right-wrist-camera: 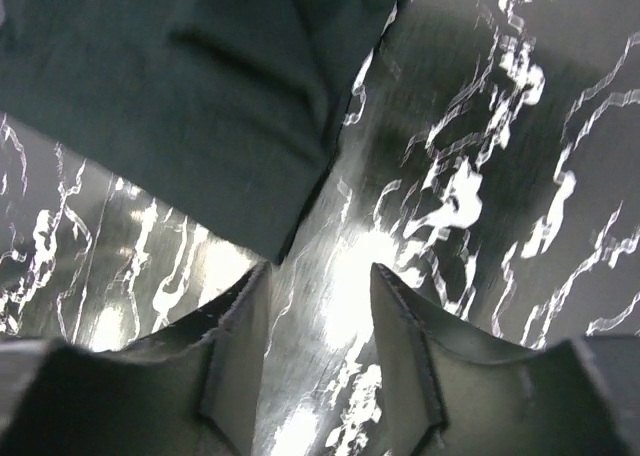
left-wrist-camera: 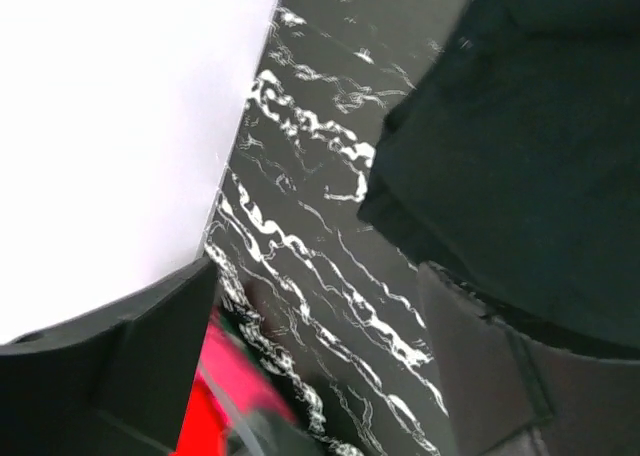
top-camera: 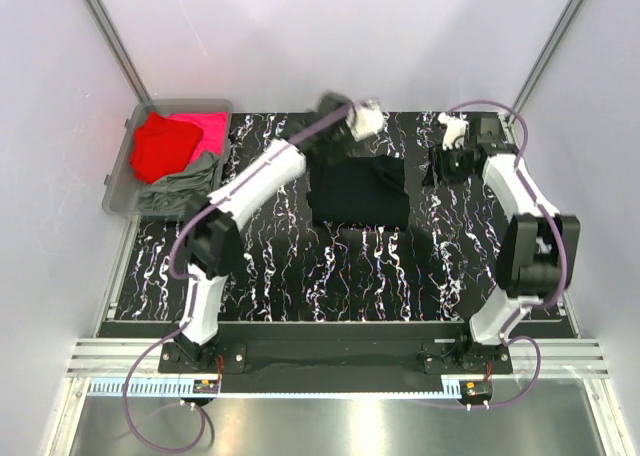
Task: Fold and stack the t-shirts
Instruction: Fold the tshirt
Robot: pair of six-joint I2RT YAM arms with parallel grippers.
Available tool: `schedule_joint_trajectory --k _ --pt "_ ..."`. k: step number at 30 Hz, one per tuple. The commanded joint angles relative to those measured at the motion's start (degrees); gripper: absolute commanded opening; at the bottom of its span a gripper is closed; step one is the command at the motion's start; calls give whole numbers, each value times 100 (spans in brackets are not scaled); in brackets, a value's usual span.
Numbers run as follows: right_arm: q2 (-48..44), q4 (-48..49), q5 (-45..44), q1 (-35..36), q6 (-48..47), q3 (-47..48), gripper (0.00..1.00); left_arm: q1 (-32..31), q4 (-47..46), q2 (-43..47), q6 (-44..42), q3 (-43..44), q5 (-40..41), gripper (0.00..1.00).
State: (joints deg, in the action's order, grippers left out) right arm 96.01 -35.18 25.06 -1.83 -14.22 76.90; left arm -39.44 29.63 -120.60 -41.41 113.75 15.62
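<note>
A black t-shirt lies folded into a rectangle on the marble-patterned table, at its back middle. My left gripper hovers over the shirt's far left corner, open; in its wrist view the left gripper has only bare table between its jaws, with the black t-shirt to the right. My right gripper is just right of the shirt, open and holding nothing. In the right wrist view the right gripper is over the table, a corner of the black t-shirt just ahead of it.
A clear plastic bin at the back left holds a red t-shirt, a pink one and a grey-green one. White walls stand close behind and beside the table. Red cloth shows at the bottom of the left wrist view.
</note>
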Motion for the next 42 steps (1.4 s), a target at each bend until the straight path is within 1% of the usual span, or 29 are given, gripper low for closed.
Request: schedule_joint_trajectory --k 1,2,3,4,5,6,7,9,10,11,13,15,16,18,22,27,33,36,42 --pt "611 90 228 103 -178 815 49 700 1526 81 1538 865 -1458 76" --pt "760 81 236 156 -265 974 47 936 1798 -198 1870 1085 -1769 72" --pt "1040 90 219 295 -318 1124 45 1060 2175 -375 2082 1557 -1999 68" --pt "1173 90 219 349 -371 1403 45 1183 2344 -542 2310 1780 -2654 64" --pt "1305 99 254 463 -467 1546 44 1463 2459 -866 2774 1982 -3043 64" --pt "1559 99 271 507 -511 1677 44 1605 2556 -1017 3031 2254 -3482 64" --pt "1683 82 289 560 -538 1940 45 1719 2531 -1132 3277 2300 -4087 64" --pt "1973 64 350 709 -600 2196 46 1721 2504 -1317 3140 2274 -3953 65" --pt "2053 38 368 771 -617 2406 46 1729 2504 -1378 3165 2309 -4022 66" --pt "2115 29 377 824 -678 2504 47 1825 2487 -1518 3304 2353 -4240 68" --pt "2290 20 316 1017 -740 2688 49 1896 2408 -1633 3411 2353 -4583 69" --pt "2448 29 228 1131 -784 2777 50 2001 2259 -1835 3543 2440 -4751 70" --pt "2510 20 219 1158 -767 2864 50 2045 2214 -1923 3587 2502 -4961 70" --pt "2624 2 175 1184 -705 2944 52 2160 2013 -2108 3718 2616 -5077 71" --pt "2686 -120 192 1228 -600 3146 55 2327 1635 -2345 4017 2678 -5463 72" --pt "2730 -305 61 1334 -784 3147 57 2345 1283 -2591 4308 2906 -5587 73" --pt "2809 -481 -176 1404 -854 3164 57 2265 940 -2952 4580 3082 -5798 72" --pt "2792 -542 -229 1430 -925 3033 57 2248 729 -3189 4677 3258 -5930 68" --pt "2827 -551 -344 1474 -1022 2944 57 2257 263 -3488 4888 3460 -5895 64"
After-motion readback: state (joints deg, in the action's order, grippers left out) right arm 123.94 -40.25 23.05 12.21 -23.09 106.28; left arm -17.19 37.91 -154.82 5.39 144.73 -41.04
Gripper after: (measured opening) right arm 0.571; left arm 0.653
